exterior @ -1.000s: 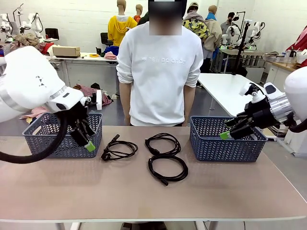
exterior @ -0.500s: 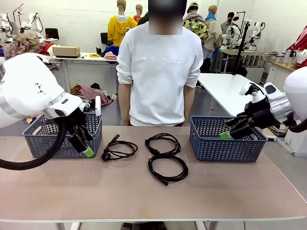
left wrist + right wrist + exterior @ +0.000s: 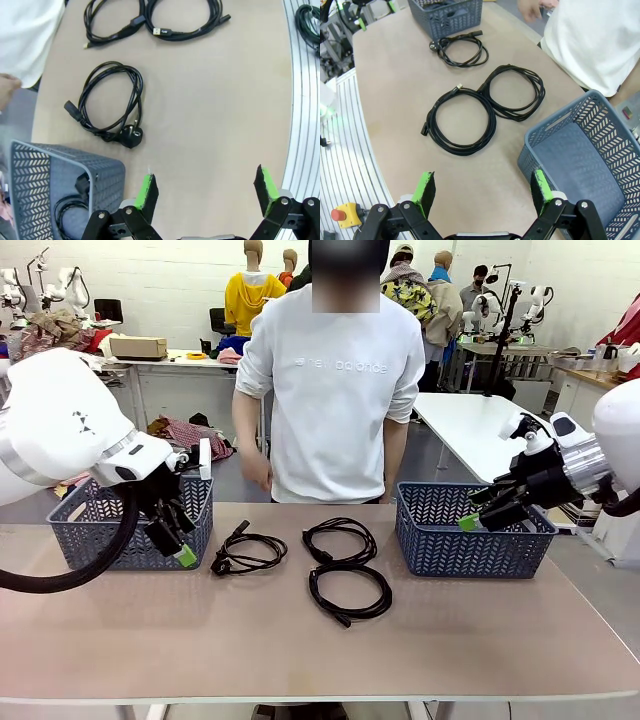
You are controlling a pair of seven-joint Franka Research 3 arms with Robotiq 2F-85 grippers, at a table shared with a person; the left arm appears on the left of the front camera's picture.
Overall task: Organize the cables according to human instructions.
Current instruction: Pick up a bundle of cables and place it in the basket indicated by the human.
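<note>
While the cables (image 3: 462,148) lie untouched, left gripper (image 3: 205,184) and right gripper (image 3: 483,182) gape wide, empty.

table (image 3: 300,660): we note a smooth, matt tan top
baskets (image 3: 460,550): grey plastic lattice, matt
cables (image 3: 131,136): black, rubbery, faint sheen
sweatshirt (image 3: 335,410): white cloth
</note>
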